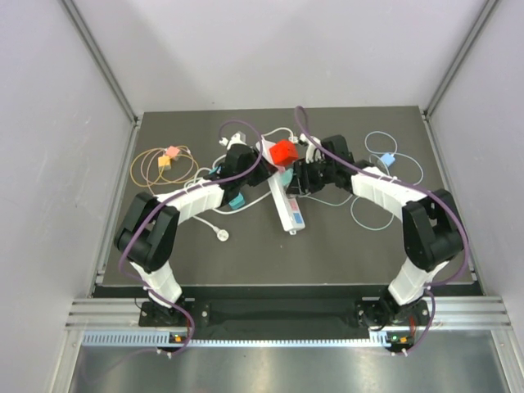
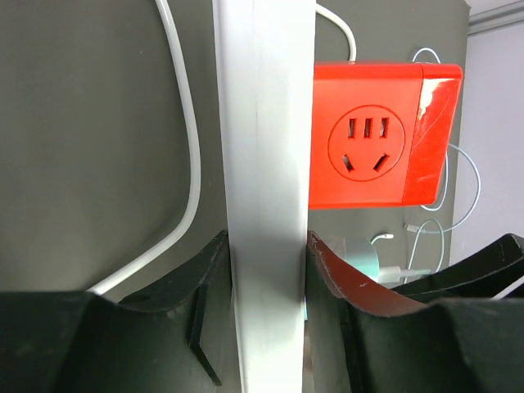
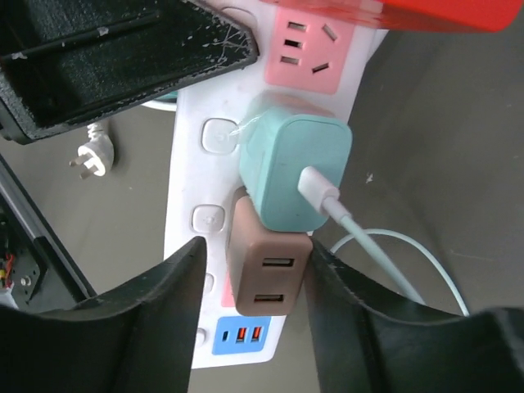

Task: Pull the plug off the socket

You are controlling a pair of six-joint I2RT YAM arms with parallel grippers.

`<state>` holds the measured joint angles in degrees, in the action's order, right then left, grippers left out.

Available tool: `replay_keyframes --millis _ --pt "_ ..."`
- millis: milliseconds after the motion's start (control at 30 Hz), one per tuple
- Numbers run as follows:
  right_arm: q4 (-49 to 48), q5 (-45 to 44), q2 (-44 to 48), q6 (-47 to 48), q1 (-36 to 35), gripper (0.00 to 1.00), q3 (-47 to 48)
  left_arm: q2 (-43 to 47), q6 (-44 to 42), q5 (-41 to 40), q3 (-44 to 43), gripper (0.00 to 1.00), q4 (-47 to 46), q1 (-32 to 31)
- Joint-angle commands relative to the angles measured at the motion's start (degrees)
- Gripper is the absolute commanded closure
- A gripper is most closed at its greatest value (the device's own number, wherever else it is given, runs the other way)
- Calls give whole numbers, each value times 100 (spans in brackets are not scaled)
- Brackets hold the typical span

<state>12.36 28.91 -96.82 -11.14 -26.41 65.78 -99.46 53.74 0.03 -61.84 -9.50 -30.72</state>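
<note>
The long white power strip (image 1: 288, 206) is held up over the table's middle. A red cube adapter (image 1: 285, 152) sits on its far end. In the right wrist view the strip (image 3: 192, 176) carries a teal charger (image 3: 299, 172) with a pale cable and a brown USB charger (image 3: 266, 270) beside it. My right gripper (image 3: 255, 250) is open and straddles the brown charger; the right finger touches it, the left finger stands apart. My left gripper (image 2: 268, 254) is shut on the strip's white side (image 2: 266, 147), just short of the red adapter (image 2: 381, 135).
A yellow cable coil with pink and orange plugs (image 1: 168, 157) lies at the far left. A pale blue cable (image 1: 385, 157) lies at the far right. A teal block (image 1: 236, 201) sits under the left arm. A white round plug (image 1: 221, 234) lies near the front.
</note>
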Motion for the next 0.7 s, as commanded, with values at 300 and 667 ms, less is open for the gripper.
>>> replay_keyframes --millis 300,667 --pt "-260 405 22 -135 198 94 58 278 269 338 119 100 -1317 -4" --pt "-331 528 49 -20 277 100 -47 -249 656 1227 313 82 -1810 75"
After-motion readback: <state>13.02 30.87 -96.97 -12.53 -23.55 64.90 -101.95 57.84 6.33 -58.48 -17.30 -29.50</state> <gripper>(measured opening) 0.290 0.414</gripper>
